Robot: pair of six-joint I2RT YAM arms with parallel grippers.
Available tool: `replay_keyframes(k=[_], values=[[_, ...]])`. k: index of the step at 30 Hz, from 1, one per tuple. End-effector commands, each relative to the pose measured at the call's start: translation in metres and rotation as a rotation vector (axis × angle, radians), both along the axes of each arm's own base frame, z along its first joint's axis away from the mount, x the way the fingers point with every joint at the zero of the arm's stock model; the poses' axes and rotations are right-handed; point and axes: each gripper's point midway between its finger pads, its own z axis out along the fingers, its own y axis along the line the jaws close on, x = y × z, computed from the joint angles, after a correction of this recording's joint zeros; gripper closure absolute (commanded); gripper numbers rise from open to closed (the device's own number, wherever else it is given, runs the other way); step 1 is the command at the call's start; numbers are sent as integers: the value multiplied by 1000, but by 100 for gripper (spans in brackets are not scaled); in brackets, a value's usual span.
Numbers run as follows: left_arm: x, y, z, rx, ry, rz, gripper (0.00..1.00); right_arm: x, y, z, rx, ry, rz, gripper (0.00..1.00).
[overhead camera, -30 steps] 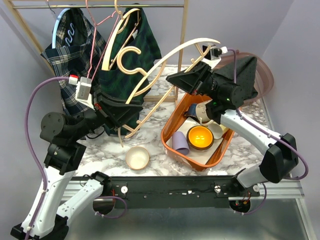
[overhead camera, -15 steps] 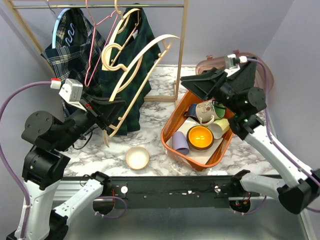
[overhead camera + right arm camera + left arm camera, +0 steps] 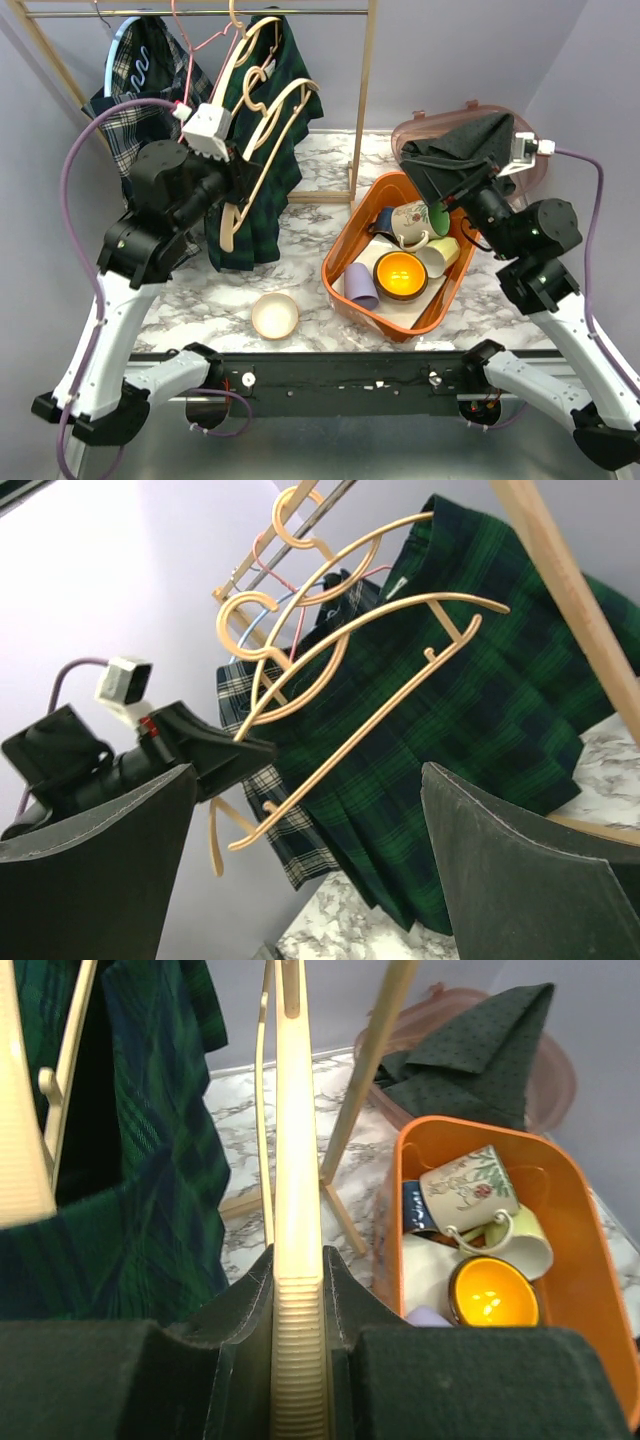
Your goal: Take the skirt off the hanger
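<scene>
The left tool (image 3: 238, 185) is clamped on a pale wooden hanger (image 3: 262, 135). In the left wrist view one flat arm of that hanger (image 3: 298, 1160) runs straight up between the two dark fingers, pinched on both sides. The hanger is lifted in front of the rack with its hook uppermost, below the rail (image 3: 300, 12) and off it.

The green plaid skirt (image 3: 290, 95) hangs at the rack toward 11 o'clock in the top view, just behind the held hanger. What carries its waistband I cannot tell. A second wooden hanger (image 3: 300, 505) is hooked on the rail above it. At 9 o'clock from the skirt hangs a navy-and-white plaid garment (image 3: 135, 95).

The right tool (image 3: 425, 175) stands wide open with nothing between its fingers. It is raised over the far end of the orange bin (image 3: 340, 245) and points toward 9 o'clock, at the rack. The right wrist view shows its two fingers far apart at the bottom corners, with the skirt (image 3: 480, 700) and the held hanger (image 3: 350, 670) seen between them.

The bin sits on the marble desk (image 3: 310, 215) at 3 o'clock from the skirt and holds a patterned mug (image 3: 410, 220) and an orange bowl (image 3: 400, 273), among other cups. A small pale bowl (image 3: 275, 315) rests on the desk at 6 o'clock from the skirt — well apart from both tools.
</scene>
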Motion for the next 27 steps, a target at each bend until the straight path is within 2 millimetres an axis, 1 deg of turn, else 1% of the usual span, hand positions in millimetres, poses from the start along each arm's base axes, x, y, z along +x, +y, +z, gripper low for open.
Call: replay_keyframes(k=[1,2,3,4,5,6,7,8,9,10,11,12,13,14,15,17,18,19,20,21,22,23,24,25,27], values=[[32,1,44,12,-144,61,100,-4,-20,0,-34,-18,-91,0],[36,-1,47,14,-148,58,100,-5,-22,1,-32,-19,-102,0],[38,-3,59,3,-175,56,100,-8,-25,2,-33,-27,-107,0],[47,-6,57,8,-171,58,100,-10,-27,4,-36,-36,-116,0],[51,-6,61,5,-183,69,100,-9,-30,3,-35,-36,-127,0],[54,-7,69,-5,-210,71,100,-12,-32,6,-31,-44,-134,0],[61,-10,68,0,-211,70,100,-11,-34,5,-33,-43,-142,0],[66,-7,71,7,-223,96,100,-11,-34,3,-34,-40,-147,0],[67,-6,81,2,-241,101,100,-11,-35,3,-35,-41,-149,0],[77,-11,77,12,-228,99,100,-13,-36,3,-35,-45,-149,0],[81,-13,78,15,-228,97,100,-11,-40,4,-25,-40,-172,0],[81,-14,88,13,-247,90,100,-12,-40,5,-22,-46,-171,0],[90,-19,84,21,-238,84,100,-12,-40,5,-23,-48,-170,0],[93,-21,86,23,-244,80,100,-14,-41,6,-22,-55,-169,0],[94,-22,94,20,-267,79,100,-14,-41,6,-22,-57,-171,0],[104,-26,94,27,-274,77,100,-15,-44,7,-25,-63,-181,0],[105,-26,103,21,-295,79,100,-17,-45,9,-23,-67,-183,0],[112,-29,100,29,-287,78,100,-17,-46,9,-28,-68,-187,0],[115,-31,101,30,-288,78,100,-17,-47,9,-29,-70,-191,0],[114,-34,107,21,-300,56,100,-18,-48,9,-29,-70,-195,0],[120,-39,102,22,-288,46,100,-18,-48,9,-32,-72,-198,0],[122,-41,100,21,-285,43,100,-19,-50,9,-30,-72,-203,0],[124,-43,103,14,-293,39,100,-19,-51,10,-30,-76,-206,0],[130,-46,98,16,-284,38,100,-19,-51,10,-28,-77,-208,0],[137,-49,96,10,-283,37,100,-19,-52,9,-28,-78,-211,0]])
